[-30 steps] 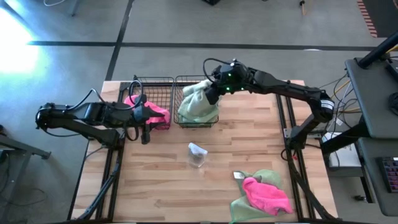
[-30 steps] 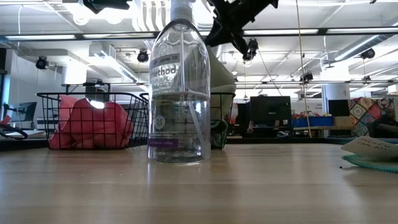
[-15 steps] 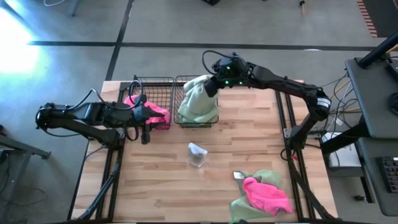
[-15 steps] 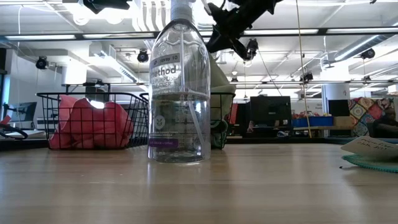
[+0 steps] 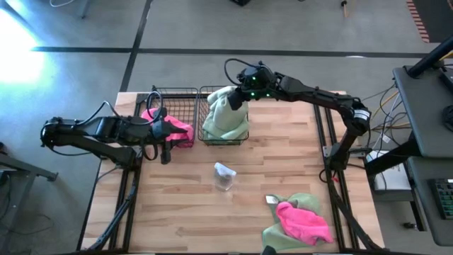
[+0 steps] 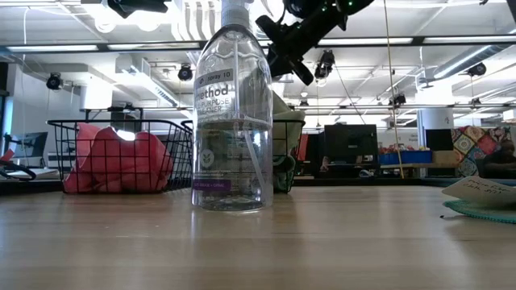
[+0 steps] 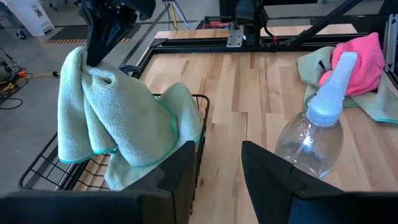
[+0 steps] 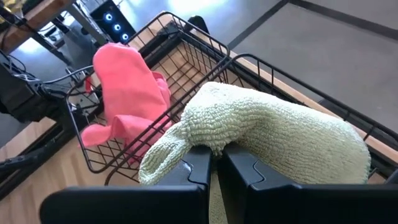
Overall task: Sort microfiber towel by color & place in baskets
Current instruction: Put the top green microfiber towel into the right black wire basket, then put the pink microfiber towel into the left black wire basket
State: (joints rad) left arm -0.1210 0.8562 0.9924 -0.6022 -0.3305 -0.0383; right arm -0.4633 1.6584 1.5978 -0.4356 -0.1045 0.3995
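Right gripper [image 5: 237, 101] clamped on green towel [image 5: 225, 117], hanging over right basket [image 5: 207, 134]. Pink towel [image 5: 170, 127] already in left basket [image 5: 177, 92], beside left gripper [image 5: 164, 136], jaws apart, empty. Pile [image 5: 297, 221] near bench [image 5: 283, 163] edge unsorted, perhaps two towels.

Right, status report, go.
Right gripper shut on green towel over right basket. Left gripper open, idle beside pink basket. Nothing blocking.

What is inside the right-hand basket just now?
A green towel drapes into the right basket, its top pinched by the right hand. The towel hides the basket floor, so anything beneath cannot be seen.
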